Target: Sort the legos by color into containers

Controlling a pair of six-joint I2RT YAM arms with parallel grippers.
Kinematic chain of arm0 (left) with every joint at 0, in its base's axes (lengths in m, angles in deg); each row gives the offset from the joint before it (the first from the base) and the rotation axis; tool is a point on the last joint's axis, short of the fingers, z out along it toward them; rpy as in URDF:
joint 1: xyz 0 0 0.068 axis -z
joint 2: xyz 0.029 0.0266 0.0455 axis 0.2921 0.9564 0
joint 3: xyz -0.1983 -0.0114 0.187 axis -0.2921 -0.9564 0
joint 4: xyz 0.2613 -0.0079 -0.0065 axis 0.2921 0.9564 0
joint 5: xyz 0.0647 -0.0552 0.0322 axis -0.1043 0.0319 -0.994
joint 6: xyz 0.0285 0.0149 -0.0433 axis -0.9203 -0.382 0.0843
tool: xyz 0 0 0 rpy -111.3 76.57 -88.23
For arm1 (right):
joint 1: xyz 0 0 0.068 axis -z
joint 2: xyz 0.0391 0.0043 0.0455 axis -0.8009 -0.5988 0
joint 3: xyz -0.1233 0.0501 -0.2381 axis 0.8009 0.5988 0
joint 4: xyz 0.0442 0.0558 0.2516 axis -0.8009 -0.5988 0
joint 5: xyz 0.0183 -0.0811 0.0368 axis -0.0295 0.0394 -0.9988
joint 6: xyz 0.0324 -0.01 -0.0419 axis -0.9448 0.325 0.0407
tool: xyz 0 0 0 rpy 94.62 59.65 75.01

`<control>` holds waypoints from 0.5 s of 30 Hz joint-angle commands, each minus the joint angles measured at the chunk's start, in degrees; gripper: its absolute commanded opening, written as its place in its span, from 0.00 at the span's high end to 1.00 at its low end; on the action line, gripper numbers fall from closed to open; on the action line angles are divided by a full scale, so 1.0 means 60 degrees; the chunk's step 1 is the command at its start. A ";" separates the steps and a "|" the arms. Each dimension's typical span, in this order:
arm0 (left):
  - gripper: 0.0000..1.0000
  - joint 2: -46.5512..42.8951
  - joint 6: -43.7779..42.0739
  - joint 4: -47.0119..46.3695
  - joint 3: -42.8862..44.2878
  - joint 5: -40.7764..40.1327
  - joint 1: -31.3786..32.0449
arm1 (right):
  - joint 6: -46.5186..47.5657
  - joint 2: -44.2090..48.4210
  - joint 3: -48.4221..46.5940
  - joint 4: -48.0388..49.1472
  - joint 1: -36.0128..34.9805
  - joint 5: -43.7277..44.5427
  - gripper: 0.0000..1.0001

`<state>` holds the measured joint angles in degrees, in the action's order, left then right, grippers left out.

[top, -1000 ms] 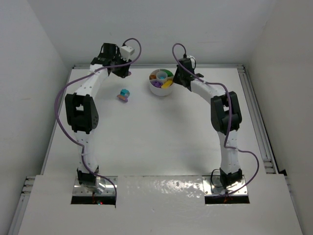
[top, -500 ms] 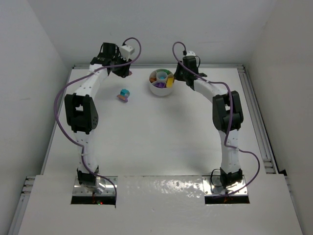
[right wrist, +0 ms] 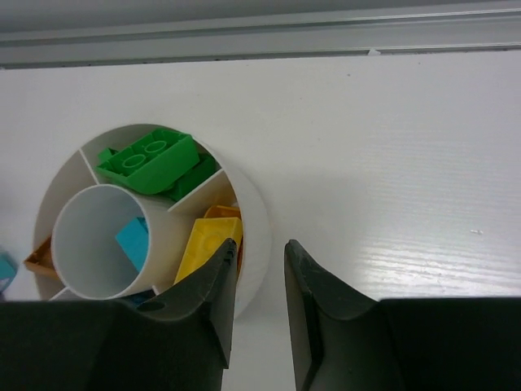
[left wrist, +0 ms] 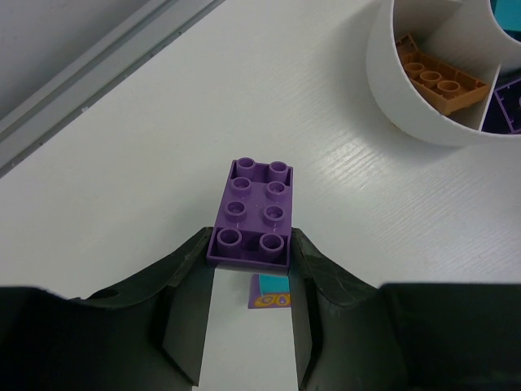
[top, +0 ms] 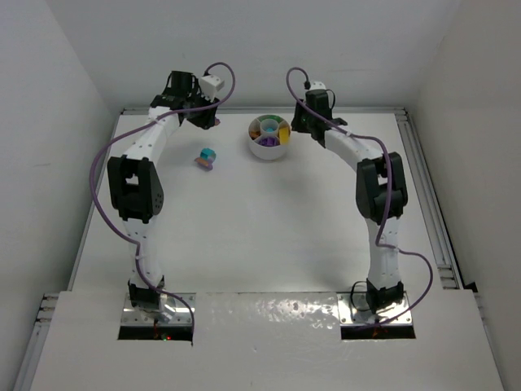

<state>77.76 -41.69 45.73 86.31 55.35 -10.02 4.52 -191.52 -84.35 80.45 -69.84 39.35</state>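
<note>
The dish (right wrist: 256,228) holds most colours; my left gripper (left wrist: 250,244) pinches a purple brick (left wrist: 254,204), my right gripper (right wrist: 260,257) hangs slightly open and empty, and loose bricks (top: 206,157) wait.

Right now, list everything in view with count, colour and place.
dish: one, white, far table centre
green brick: at least one, green, outer section
yellow brick: one, yellow, neighbouring section
teal brick: one, teal, central well
orange brick: one, orange, outer section
purple brick: one, purple, in left end effector
loose bricks: few, teal and pink, left of dish
left end effector: one, black, shut on purple brick
right end effector: one, black, open at dish rim
</note>
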 commanded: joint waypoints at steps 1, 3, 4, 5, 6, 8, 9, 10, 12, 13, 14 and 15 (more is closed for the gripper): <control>1.00 -0.0586 0.0093 -0.0002 0.0002 0.0177 -0.0149 | -0.0308 0.1185 -0.0775 -0.0594 0.0031 -0.0007 0.71; 1.00 -0.0542 0.0122 0.0012 0.0089 0.0206 -0.0149 | -0.0382 0.1434 -0.0848 -0.1121 -0.0261 -0.0125 0.71; 1.00 -0.0527 0.0137 -0.0002 0.0119 0.0221 -0.0149 | -0.0281 0.1493 -0.0892 -0.1342 -0.0421 -0.0067 0.71; 1.00 -0.0483 0.0166 -0.0002 0.0177 0.0236 -0.0149 | -0.0163 0.1523 -0.1095 -0.1591 -0.0815 0.0049 0.71; 1.00 -0.0454 0.0181 -0.0017 0.0207 0.0265 -0.0149 | 0.0099 0.1494 -0.1242 -0.2029 -0.1007 0.0413 0.71; 1.00 -0.0410 0.0196 -0.0032 0.0251 0.0308 -0.0149 | 0.0408 0.1421 -0.1594 -0.2354 -0.1606 0.0795 0.71; 1.00 -0.0395 0.0210 -0.0032 0.0265 0.0309 -0.0149 | 0.0322 0.1275 -0.1697 -0.2689 -0.1711 0.1174 0.72; 1.00 -0.0381 0.0210 -0.0032 0.0265 0.0323 -0.0149 | 0.0162 0.1187 -0.1843 -0.2852 -0.1756 0.1207 0.74; 1.00 -0.0366 0.0196 -0.0032 0.0265 0.0338 -0.0149 | -0.0410 0.0852 -0.2034 -0.3363 -0.1771 0.1309 0.84; 1.00 -0.0351 0.0210 -0.0017 0.0265 0.0353 -0.0149 | -0.0484 0.0719 -0.2296 -0.3540 -0.1771 0.1267 0.87; 1.00 -0.0366 0.0210 -0.0017 0.0265 0.0367 -0.0149 | -0.0702 0.0572 -0.2444 -0.3832 -0.1785 0.1252 0.93; 1.00 -0.0366 0.0210 -0.0032 0.0265 0.0382 -0.0149 | -0.0806 0.0440 -0.2561 -0.3936 -0.1785 0.1222 0.94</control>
<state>77.76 -41.43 45.75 86.31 56.48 -10.02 2.86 -186.05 -96.72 62.95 -82.41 44.29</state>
